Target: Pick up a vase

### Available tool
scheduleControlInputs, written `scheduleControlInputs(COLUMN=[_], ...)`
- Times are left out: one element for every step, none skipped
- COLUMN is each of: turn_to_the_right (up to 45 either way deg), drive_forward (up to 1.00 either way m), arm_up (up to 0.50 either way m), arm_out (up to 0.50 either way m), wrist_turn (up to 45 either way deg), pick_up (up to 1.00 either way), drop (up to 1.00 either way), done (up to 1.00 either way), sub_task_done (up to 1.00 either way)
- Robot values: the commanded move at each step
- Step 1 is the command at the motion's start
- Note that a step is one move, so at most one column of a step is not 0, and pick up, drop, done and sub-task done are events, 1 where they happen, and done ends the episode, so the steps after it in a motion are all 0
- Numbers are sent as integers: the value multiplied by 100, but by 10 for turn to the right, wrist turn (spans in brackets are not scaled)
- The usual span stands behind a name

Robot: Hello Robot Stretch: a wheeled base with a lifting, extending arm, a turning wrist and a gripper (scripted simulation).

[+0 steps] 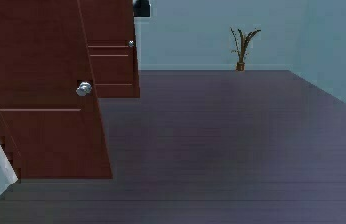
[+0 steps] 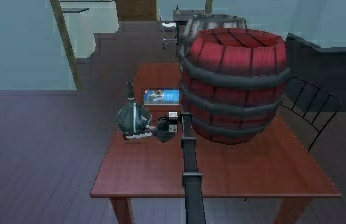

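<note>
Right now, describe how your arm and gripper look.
The arm is a dark, square bar. At its far end sit two small white squares with black marks. The gripper has a dark body and two thin fingers.

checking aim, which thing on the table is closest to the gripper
The dark narrow-necked vase, just left of the gripper; the flat blue-screened device lies farther back, the red barrel stands rightward.

Red barrel (image 2: 231, 85) and flat blue item (image 2: 161, 96) rest on brown table (image 2: 241, 170).
</note>
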Motion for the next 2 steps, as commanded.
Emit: scheduleControlInputs(turn_to_the_right=[0,0], drive_forward=[0,0], arm_up=[10,0], arm_out=[0,0], wrist_turn=[0,0], pick_up=[0,0], drop=[0,0], done=[0,100], sub_task_done=[0,0])
